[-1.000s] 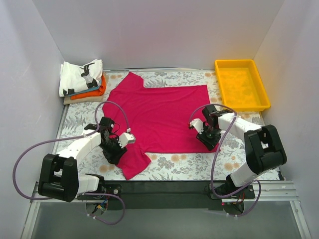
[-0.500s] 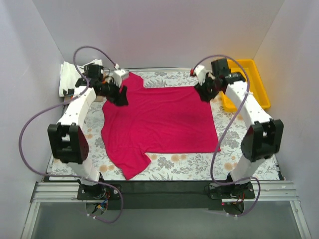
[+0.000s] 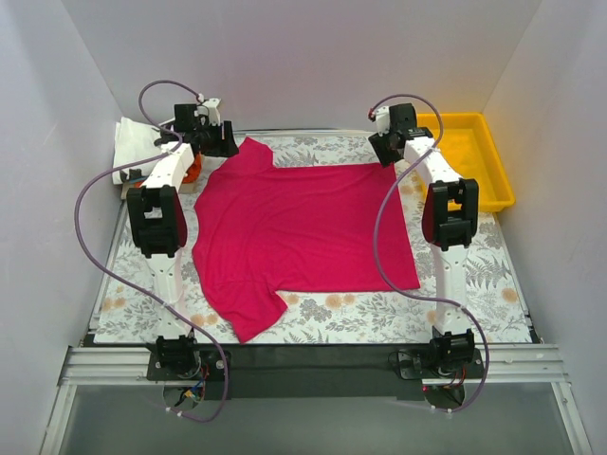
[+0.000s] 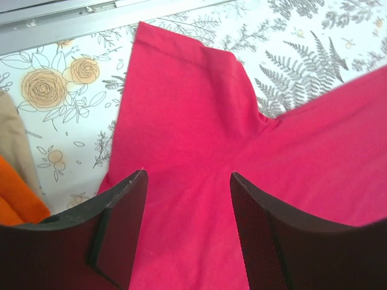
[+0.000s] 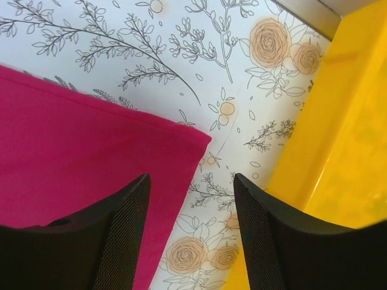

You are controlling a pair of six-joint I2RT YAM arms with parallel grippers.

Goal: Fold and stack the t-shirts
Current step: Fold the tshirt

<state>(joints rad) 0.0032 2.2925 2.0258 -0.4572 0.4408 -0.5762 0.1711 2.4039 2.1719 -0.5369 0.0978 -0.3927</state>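
A magenta-red t-shirt [image 3: 303, 227] lies spread flat on the floral table, one sleeve at the near left and one at the far left. My left gripper [image 3: 224, 145] hovers open over the far-left sleeve [image 4: 181, 90], and nothing is between its fingers [image 4: 121, 223]. My right gripper [image 3: 385, 152] hangs open above the shirt's far-right corner [image 5: 181, 136], also empty. Folded t-shirts are stacked at the far left, with a white black-printed one [image 3: 142, 142] on top and an orange one [image 4: 18, 202] beneath it.
A yellow plastic tray [image 3: 493, 156] stands at the far right, close to my right gripper [image 5: 192, 176], its wall [image 5: 320, 133] just beside the fingers. A beige board [image 4: 12, 142] lies under the stack. White walls enclose the table on three sides.
Both arms have stretched from the near half of the shirt to its far edge. Both sets of jaws have opened wider. The shirt's left side now lies flatter.
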